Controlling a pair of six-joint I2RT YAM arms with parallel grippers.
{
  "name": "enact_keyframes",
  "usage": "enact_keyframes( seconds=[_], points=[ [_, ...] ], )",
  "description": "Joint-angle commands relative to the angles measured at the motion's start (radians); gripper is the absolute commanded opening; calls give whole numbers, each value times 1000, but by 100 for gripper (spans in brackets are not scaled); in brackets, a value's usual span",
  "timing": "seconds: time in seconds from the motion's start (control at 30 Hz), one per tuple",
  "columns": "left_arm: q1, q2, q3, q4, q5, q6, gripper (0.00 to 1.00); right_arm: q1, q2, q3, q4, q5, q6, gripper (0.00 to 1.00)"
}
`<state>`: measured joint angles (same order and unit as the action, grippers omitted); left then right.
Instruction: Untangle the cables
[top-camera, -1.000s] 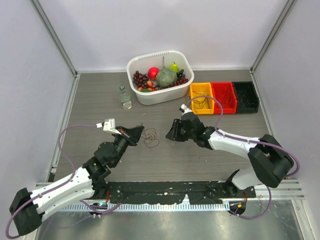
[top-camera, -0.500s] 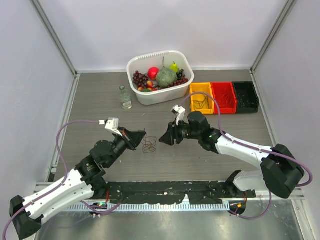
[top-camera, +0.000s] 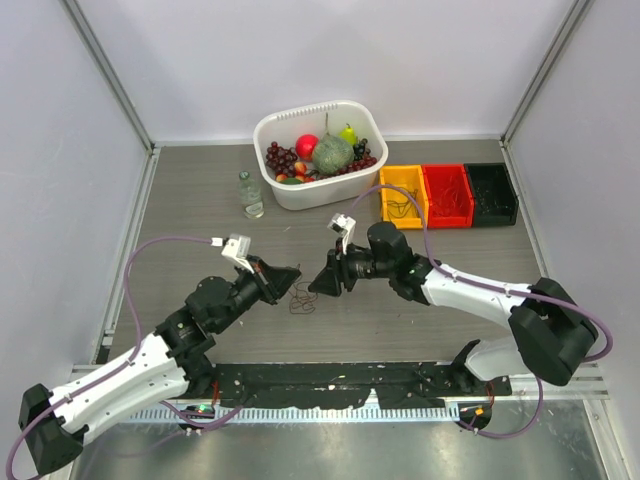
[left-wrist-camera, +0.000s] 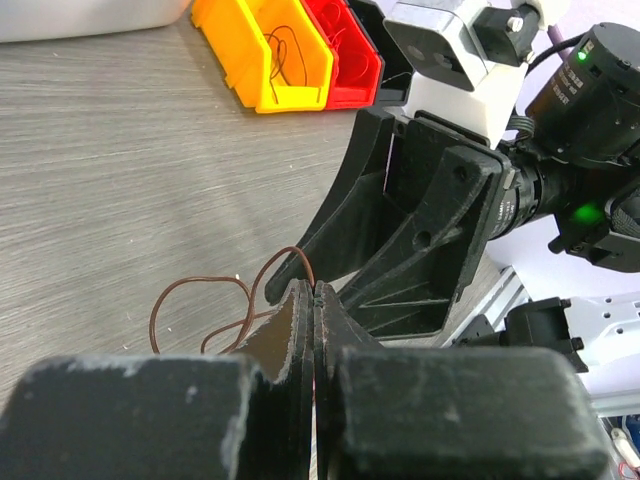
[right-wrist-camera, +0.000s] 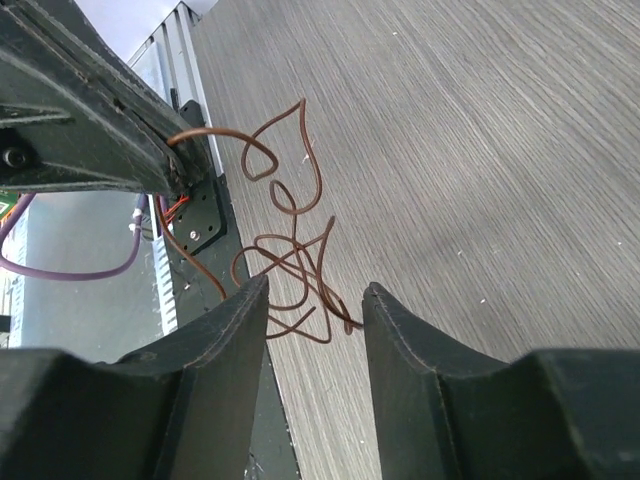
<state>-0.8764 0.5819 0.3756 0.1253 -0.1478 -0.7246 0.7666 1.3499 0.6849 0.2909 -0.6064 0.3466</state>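
Note:
The cables (top-camera: 302, 297) are a small tangle of thin red-brown wire loops hanging above the wooden table, between the two arms. My left gripper (top-camera: 293, 272) is shut, and a wire loop (left-wrist-camera: 205, 300) comes out at its closed fingertips (left-wrist-camera: 300, 292); the strand looks pinched there. My right gripper (top-camera: 316, 285) is open and empty, with its fingertips well above the table. In the right wrist view the tangle (right-wrist-camera: 295, 262) lies just ahead of its open jaws (right-wrist-camera: 315, 290). The left gripper (right-wrist-camera: 100, 110) holds a strand at upper left. The two grippers almost touch.
A white tub (top-camera: 300, 196) of fruit stands at the back. A small glass bottle (top-camera: 250, 195) is to its left. Yellow (top-camera: 403, 196), red (top-camera: 447, 194) and black (top-camera: 491, 192) bins holding thin wires sit at the back right.
My left gripper has moved right and my right gripper left, so they now meet over the cables. The tangle has shifted slightly.

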Motion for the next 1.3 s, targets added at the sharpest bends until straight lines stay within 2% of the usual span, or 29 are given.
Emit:
enact_keyframes(
  seconds=[0.0, 0.1, 0.13, 0.2, 0.23, 0.33, 0.43, 0.5, 0.63, 0.77, 0.83, 0.87, 0.9, 0.93, 1.0, 1.03, 1.07, 1.13, 1.17, 1.23, 1.27],
  points=[
    [4, -2, 51, 37, 24, 13, 0, 13, 15, 53, 64, 3, -8, 40],
    [4, -16, 54, 11, -1, 17, 0, 13, -18, 39, 28, 83, -21, 21],
    [4, -23, 52, 4, -10, 19, 0, 13, -34, 21, 28, 117, -18, 10],
    [4, -37, 51, -4, -21, 25, 0, 13, -54, 1, 28, 141, -11, 1],
    [4, -45, 57, -16, -32, 27, 0, 13, -66, -7, 8, 176, 2, 1],
    [4, -89, 85, -119, -145, 25, 0, 11, -170, -65, -36, 458, 37, 1],
    [4, -154, 123, -277, -347, 4, 0, 11, -302, -129, -148, 873, 107, 1],
    [4, -198, 144, -386, -473, 2, 0, 11, -440, -168, -223, 1059, 161, 1],
    [4, -293, 172, -550, -680, -28, 0, 11, -628, -197, -404, 1328, 229, 1],
    [4, -393, 187, -656, -797, -32, 0, 8, -753, -183, -558, 1506, 272, 1],
    [4, -436, 192, -685, -826, -32, 0, 8, -779, -177, -567, 1499, 235, 1],
    [4, -461, 190, -684, -823, -29, 0, 7, -782, -176, -537, 1426, 215, 1],
    [4, -473, 187, -662, -788, -9, 0, 7, -776, -176, -507, 1369, 137, 1],
    [4, -479, 180, -635, -744, 13, 0, 7, -772, -167, -466, 1241, 114, 1],
    [4, -459, 164, -566, -620, 34, 0, 5, -744, -142, -441, 1109, 75, 1],
    [4, -436, 149, -528, -563, 39, 0, 7, -720, -133, -441, 1082, 60, 1],
    [4, -401, 138, -485, -494, 43, 4, 7, -698, -116, -440, 1035, 52, 1],
    [4, -312, 129, -422, -387, 42, 19, 8, -674, -91, -429, 966, 42, 1],
    [4, -262, 126, -388, -336, 42, 37, 7, -667, -87, -418, 920, 34, 1],
    [4, -141, 123, -324, -236, 45, 58, 10, -632, -67, -386, 771, 29, 1],
    [4, -90, 120, -284, -170, 53, 64, 10, -608, -52, -368, 675, 32, 1]
  ],
)
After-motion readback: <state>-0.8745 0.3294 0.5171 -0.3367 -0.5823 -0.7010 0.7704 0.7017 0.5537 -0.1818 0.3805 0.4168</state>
